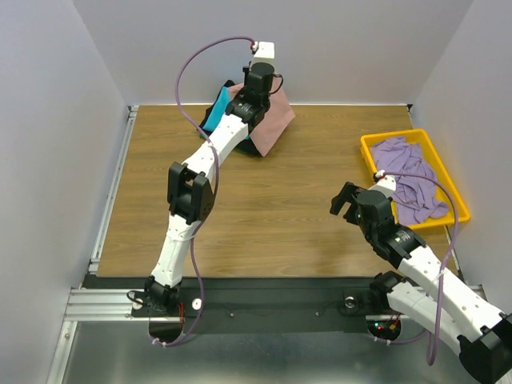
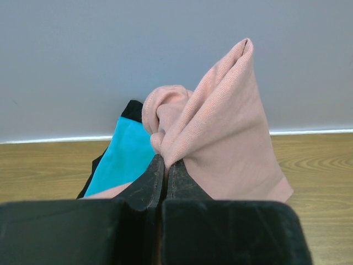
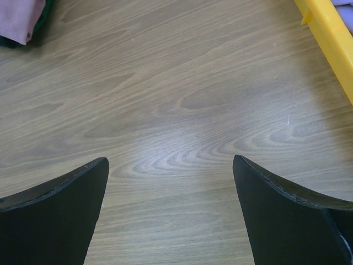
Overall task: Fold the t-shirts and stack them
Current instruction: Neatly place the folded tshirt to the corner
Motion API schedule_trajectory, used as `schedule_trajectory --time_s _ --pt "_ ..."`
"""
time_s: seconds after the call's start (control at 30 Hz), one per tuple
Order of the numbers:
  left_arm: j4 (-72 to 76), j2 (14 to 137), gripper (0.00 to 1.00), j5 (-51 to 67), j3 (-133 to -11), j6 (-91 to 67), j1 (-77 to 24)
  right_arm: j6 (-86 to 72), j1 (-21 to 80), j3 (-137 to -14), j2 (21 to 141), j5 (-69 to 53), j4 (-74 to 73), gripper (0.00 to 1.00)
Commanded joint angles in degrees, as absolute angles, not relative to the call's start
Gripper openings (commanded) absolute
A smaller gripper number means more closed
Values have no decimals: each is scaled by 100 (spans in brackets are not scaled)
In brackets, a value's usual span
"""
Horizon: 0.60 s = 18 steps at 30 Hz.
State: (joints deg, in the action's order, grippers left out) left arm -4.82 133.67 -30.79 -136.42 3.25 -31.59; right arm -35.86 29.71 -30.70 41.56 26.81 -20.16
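My left gripper [image 1: 250, 104] is shut on the dusty-pink t-shirt [image 1: 276, 122] at the back of the table and holds a bunched fold of it up. In the left wrist view the pink cloth [image 2: 220, 132] rises from the closed gripper [image 2: 165, 165]. Under it lie a turquoise t-shirt [image 2: 124, 157] and a black one [image 2: 131, 109]; turquoise also shows in the top view [image 1: 216, 108]. A lavender t-shirt [image 1: 408, 176] lies crumpled in the yellow tray [image 1: 370, 149]. My right gripper [image 1: 348, 202] is open and empty above bare table, as the right wrist view [image 3: 171, 165] shows.
The back wall stands right behind the shirt pile. The yellow tray's edge [image 3: 325, 41] is at the upper right of the right wrist view. The pink shirt's corner [image 3: 19, 19] shows at its upper left. Side walls close in the wooden table [image 1: 272, 216].
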Motion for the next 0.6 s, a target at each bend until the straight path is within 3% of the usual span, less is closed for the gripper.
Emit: schedule_trajectory --time_s 0.0,0.57 --pt "334 12779 0 -3173 -14062 97 -2997 -3647 2997 -3366 4227 2874 -1934 100" --pt "782 13288 0 -3066 -13904 -773 -2189 -3612 2997 -3393 4553 3085 -1934 100"
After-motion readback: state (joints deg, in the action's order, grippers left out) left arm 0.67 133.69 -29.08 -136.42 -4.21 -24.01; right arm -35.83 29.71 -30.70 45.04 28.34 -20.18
